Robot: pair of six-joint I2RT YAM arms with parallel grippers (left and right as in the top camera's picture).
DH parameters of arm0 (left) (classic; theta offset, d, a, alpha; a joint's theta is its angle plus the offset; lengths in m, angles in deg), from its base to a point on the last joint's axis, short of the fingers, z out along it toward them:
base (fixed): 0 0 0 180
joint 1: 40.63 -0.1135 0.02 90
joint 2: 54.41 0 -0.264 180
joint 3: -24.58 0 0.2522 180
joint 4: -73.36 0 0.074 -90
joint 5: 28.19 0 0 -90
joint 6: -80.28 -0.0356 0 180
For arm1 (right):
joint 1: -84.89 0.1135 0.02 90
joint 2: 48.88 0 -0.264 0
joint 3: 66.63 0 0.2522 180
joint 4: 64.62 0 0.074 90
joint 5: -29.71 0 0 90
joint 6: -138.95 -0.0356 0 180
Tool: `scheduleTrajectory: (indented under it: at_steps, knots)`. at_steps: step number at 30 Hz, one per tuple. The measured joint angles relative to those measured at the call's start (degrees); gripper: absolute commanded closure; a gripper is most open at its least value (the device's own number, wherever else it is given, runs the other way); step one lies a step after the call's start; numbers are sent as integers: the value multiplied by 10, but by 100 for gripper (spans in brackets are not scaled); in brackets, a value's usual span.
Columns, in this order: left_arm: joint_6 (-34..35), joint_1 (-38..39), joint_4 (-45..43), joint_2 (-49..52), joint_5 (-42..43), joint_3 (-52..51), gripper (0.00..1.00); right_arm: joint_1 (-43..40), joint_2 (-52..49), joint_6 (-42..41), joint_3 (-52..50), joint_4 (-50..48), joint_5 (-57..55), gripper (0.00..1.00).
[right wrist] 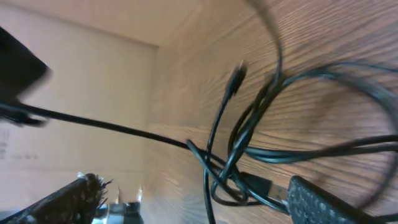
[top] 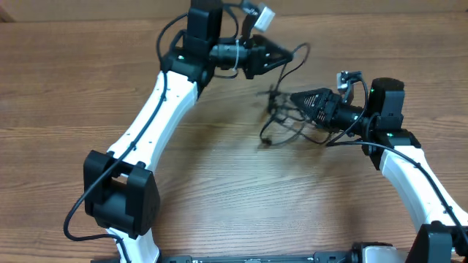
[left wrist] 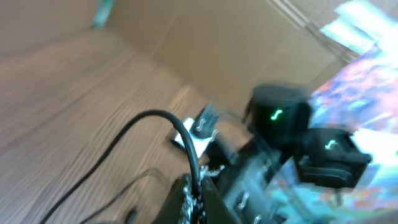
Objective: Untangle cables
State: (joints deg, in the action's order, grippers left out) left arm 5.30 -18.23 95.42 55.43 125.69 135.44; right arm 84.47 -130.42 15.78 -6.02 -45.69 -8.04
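Note:
The cables [top: 281, 120] are thin black cords hanging in a loose tangle above the wooden table between my two grippers. My left gripper [top: 284, 52] is raised at the back and shut on one cable [left wrist: 186, 134], which arcs up from the tangle into its closed jaws [left wrist: 198, 199]. My right gripper [top: 294, 98] points left into the tangle and is open. In the right wrist view, crossed loops of cable [right wrist: 249, 134] and a small plug [right wrist: 258, 183] lie between its wide-apart fingers [right wrist: 323, 202]. Another plug end [right wrist: 235, 78] sticks up farther out.
A cardboard wall [left wrist: 217, 37] stands behind the table. The right arm's wrist [left wrist: 280, 118], with its green lights, sits close in front of the left gripper. A white tag [top: 263, 16] hangs near the left arm's wrist. Thicker arm wires loop beside both arms.

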Motion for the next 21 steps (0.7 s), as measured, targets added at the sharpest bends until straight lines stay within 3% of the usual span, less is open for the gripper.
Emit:
scheduleTrajectory:
  at_steps: [4,7,8,16,17,18,19,21]
  knots:
    - [97,30,-102,0,16,0,96,9,0,42,0,0,5,49]
    - [140,42,-142,0,22,0,96,9,0,63,0,0,12,88]
    - [152,44,-148,0,22,0,96,9,0,63,0,1,14,96]
    - [193,41,-154,0,14,0,96,9,0,73,0,-2,43,96]
    - [194,41,-154,0,8,0,87,9,0,73,0,-6,51,96]
    - [195,42,-154,0,2,0,65,9,0,74,0,-14,67,96]
    - [197,42,-155,0,-6,0,1,9,0,73,0,-23,79,96]
    - [195,41,-150,0,-29,0,0,9,0,70,0,-51,114,96]
